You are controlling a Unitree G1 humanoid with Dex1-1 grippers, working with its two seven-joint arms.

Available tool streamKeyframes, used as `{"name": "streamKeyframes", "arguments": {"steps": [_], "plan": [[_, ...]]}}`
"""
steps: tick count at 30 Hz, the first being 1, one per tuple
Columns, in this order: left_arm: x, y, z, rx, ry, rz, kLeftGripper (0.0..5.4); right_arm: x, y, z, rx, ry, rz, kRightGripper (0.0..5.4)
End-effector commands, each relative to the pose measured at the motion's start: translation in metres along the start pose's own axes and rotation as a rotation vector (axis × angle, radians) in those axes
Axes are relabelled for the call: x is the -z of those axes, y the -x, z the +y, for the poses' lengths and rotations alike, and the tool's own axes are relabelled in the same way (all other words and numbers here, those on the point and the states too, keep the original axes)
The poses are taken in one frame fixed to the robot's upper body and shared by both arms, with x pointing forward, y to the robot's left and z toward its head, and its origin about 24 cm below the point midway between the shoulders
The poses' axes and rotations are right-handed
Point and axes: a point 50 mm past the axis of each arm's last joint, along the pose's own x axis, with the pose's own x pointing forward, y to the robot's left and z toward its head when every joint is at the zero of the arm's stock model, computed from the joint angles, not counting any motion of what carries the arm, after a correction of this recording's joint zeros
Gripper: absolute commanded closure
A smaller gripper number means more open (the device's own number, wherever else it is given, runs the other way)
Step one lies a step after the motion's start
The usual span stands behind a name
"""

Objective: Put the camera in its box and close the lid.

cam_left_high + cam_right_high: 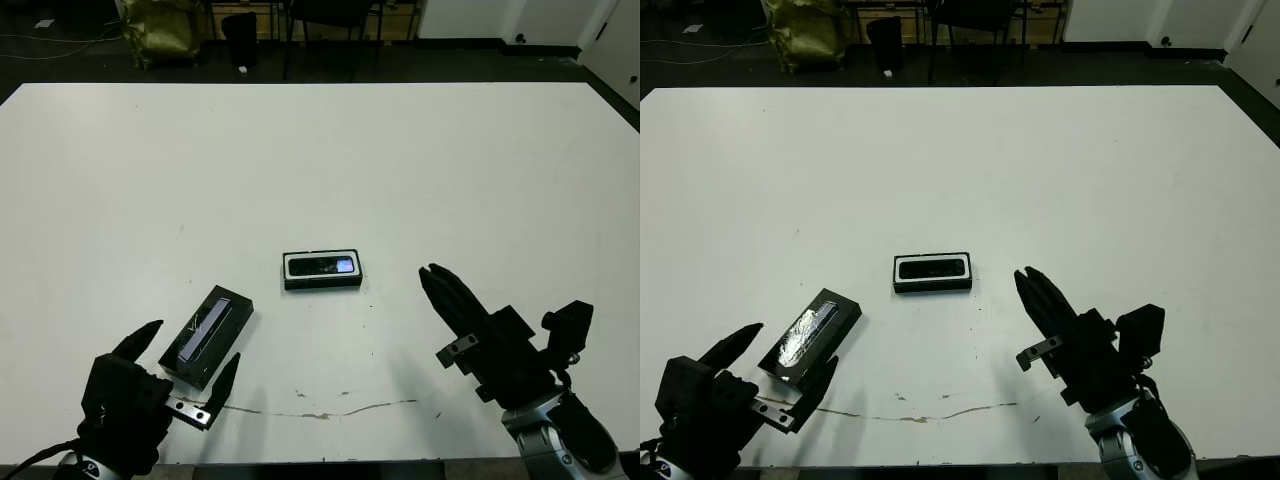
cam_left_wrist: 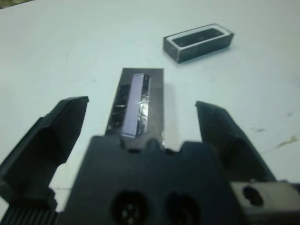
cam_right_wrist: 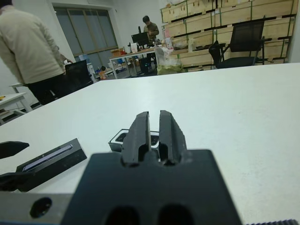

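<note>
The box (image 1: 322, 283), a small black tray with white lining, sits mid-table. The camera (image 1: 320, 266) lies inside it, its bluish screen toward the right end. The lid (image 1: 207, 335), black with a shiny strip, lies flat and slanted to the box's left and nearer me, apart from it. My left gripper (image 1: 185, 362) is open, one finger on each side of the lid's near end (image 2: 138, 101). My right gripper (image 1: 432, 275) is shut with nothing in it, to the right of the box, pointing past it; the box (image 3: 118, 137) shows just behind its fingers.
A thin brown scratch mark (image 1: 330, 410) runs along the table near its front edge. Chairs and a yellow bag (image 1: 160, 35) stand beyond the far edge. In the right wrist view a person (image 3: 33, 51) stands beyond the table.
</note>
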Motion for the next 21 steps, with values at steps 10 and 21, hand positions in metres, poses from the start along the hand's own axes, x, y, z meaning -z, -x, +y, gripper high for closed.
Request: {"name": "streamKeyframes", "arguments": {"steps": [10,21], "plan": [[0.0108,-0.0031,0.0021,0.0,-0.02,0.017,0.01,0.0017,0.0027,-0.0028,0.006,-0.01,0.033,5.4],[0.0148,-0.0064,0.0015,0.007,0.028,0.075,0.01,0.0014,0.0039,-0.0062,0.017,0.021,0.038,5.4]]}}
